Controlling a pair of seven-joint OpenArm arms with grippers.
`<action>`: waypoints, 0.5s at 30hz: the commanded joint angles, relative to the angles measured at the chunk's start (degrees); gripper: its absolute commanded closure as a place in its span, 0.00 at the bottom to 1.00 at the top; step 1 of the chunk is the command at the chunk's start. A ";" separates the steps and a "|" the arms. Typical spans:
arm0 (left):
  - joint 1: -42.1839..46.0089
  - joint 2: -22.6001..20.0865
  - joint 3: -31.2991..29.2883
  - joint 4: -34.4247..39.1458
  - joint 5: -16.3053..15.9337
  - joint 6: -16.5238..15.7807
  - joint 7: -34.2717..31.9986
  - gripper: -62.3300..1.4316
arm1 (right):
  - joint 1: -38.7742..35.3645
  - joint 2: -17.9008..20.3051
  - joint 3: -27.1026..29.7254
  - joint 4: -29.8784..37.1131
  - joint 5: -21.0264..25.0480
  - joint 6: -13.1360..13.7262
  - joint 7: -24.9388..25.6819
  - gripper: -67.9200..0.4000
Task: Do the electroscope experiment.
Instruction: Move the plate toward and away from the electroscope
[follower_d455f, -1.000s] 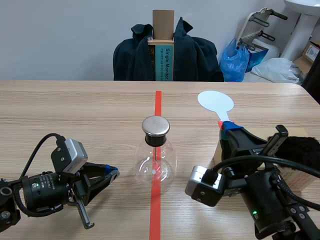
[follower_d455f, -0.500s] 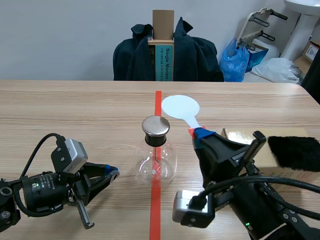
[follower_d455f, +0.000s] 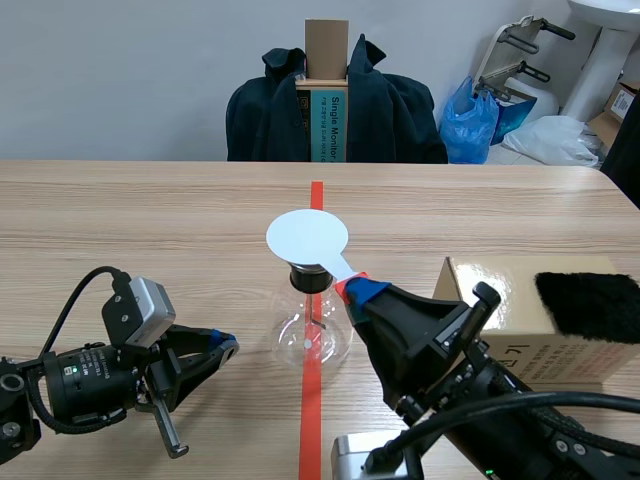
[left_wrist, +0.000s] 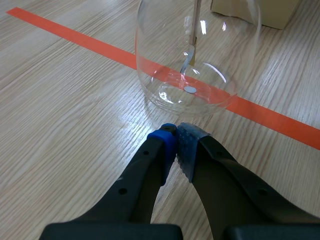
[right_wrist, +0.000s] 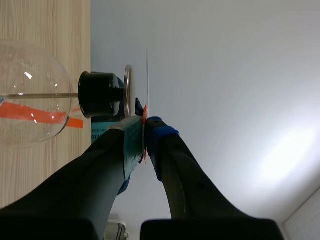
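Observation:
A clear glass flask electroscope (follower_d455f: 312, 333) with a black stopper and a metal cap stands on the red tape line. My right gripper (follower_d455f: 355, 288) is shut on the red handle of a white disc paddle (follower_d455f: 307, 238), and the disc hovers just over the cap. In the right wrist view the thin paddle (right_wrist: 147, 80) sits edge-on next to the metal cap (right_wrist: 128, 91), pinched between my fingers (right_wrist: 144, 135). My left gripper (follower_d455f: 222, 345) rests shut on the table beside the flask (left_wrist: 197, 55), its fingertips (left_wrist: 175, 145) close to the glass.
A cardboard box (follower_d455f: 530, 320) with a black fur pad (follower_d455f: 590, 305) on top lies at the right. A chair draped with a dark jacket (follower_d455f: 335, 105) stands beyond the table's far edge. Bags and clutter sit at the back right.
My right arm has swung left with the paddle, carrying the white disc from the table's right side to over the flask's metal cap. The left arm has not moved.

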 joint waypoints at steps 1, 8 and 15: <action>-0.44 0.15 -0.15 1.29 -0.39 -0.09 -0.79 0.93 | 0.70 0.59 0.50 0.74 0.22 -0.81 0.50 0.98; -0.44 0.15 -0.15 1.29 -0.39 -0.09 -0.79 0.93 | 0.70 0.61 0.48 0.74 0.24 -0.81 0.22 0.98; -0.44 0.13 -0.17 1.36 -0.39 -0.09 -1.20 0.93 | 0.70 0.61 0.48 0.74 0.28 -0.81 -6.19 0.98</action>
